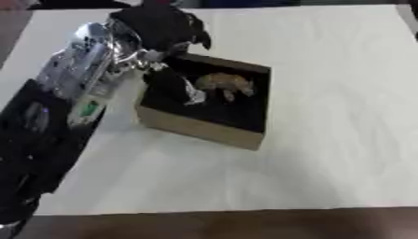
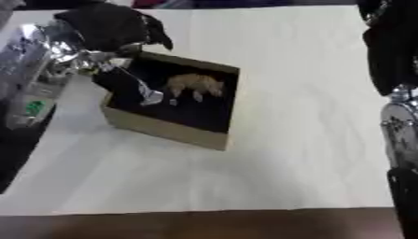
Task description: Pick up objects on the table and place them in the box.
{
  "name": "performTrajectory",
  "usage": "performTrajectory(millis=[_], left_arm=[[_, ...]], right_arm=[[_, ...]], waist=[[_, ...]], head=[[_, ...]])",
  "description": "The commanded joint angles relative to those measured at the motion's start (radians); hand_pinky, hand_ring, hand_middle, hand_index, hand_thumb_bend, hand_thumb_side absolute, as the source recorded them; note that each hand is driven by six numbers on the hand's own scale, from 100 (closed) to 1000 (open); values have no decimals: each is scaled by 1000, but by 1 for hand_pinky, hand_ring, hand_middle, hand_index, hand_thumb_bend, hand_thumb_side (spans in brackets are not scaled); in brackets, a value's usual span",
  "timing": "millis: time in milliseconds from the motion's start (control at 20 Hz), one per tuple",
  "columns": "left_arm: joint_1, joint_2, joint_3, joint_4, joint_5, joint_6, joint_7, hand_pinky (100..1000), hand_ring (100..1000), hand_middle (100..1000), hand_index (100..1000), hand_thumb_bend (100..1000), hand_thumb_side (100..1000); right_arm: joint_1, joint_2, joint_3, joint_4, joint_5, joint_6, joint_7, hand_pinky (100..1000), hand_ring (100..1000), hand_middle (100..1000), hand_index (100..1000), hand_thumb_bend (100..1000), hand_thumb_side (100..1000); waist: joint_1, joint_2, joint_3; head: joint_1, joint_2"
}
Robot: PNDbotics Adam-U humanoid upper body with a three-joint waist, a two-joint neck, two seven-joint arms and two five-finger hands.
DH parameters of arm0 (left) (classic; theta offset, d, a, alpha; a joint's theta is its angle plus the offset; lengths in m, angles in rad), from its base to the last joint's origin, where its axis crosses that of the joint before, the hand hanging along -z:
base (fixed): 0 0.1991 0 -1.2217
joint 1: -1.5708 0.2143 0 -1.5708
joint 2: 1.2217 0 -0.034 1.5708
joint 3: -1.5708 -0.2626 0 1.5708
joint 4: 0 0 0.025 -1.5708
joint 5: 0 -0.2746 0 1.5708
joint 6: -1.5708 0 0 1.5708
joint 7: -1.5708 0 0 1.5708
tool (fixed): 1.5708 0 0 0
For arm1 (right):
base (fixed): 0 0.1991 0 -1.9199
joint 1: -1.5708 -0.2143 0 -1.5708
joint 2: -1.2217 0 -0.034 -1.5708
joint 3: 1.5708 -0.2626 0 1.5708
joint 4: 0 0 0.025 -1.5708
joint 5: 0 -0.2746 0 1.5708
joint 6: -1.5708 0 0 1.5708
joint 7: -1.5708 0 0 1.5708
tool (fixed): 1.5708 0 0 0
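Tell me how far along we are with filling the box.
Done: a tan object lies inside the box. In hand: the left hand is over the box's far left corner; whether it holds anything I cannot tell. Left: no other loose objects show on the table.

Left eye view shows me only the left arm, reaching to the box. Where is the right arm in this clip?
Observer: The right eye view has it. The right arm runs up that view's right edge, and the right hand is a dark mass near the upper right corner.
Operator: Is that hand anywhere near the box?
Observer: No. It is well apart from the box, with a wide stretch of bare white table between them.
Operator: Is it carrying anything?
Observer: Nothing shows at it, though the hand runs off the view's edge, so I cannot be sure.
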Motion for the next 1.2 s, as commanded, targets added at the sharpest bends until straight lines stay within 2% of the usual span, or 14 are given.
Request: performTrajectory(millis=[50,200,400,750,900,950,1100,1200], left_arm=[[-16,53,52,-58,53,49,33,604,818,750,850,449,777],[-8,82,84,-76,126,88,49,556,801,741,844,469,778],[8,132,136,-95,204,140,89,545,804,750,847,475,791],[45,230,200,-91,207,181,130,579,827,778,858,498,790],[53,259,203,-58,200,175,119,601,843,806,876,532,775],[56,271,200,-40,196,165,108,642,866,825,901,606,740],[53,299,198,25,175,122,77,688,884,837,918,670,703],[47,315,198,72,144,88,62,716,894,853,928,626,672]], right_arm=[[-6,-20,-12,-22,-5,-1,-4,965,824,640,955,100,970],[-5,-19,-14,-22,-5,-2,-6,965,825,641,955,100,967],[-6,-21,-16,-22,-4,-6,-8,964,825,641,954,100,964],[-9,-32,-20,-22,0,-9,-12,964,826,641,953,100,964],[-13,-35,-19,-22,1,-9,-12,964,826,641,953,100,964],[-14,-36,-19,-22,1,-10,-12,964,826,641,952,100,965],[-18,-39,-19,-22,2,-10,-12,964,826,641,952,100,966],[-19,-40,-19,-22,3,-9,-12,965,826,641,952,100,967]], waist=[[-4,-24,1],[-6,-26,3],[-10,-26,7],[-19,-20,15],[-23,-16,16],[-24,-14,15],[-28,-10,14],[-29,-7,13]], head=[[-8,-4],[-12,5],[-4,20],[11,12],[17,4],[19,0],[21,-10],[20,-15]])
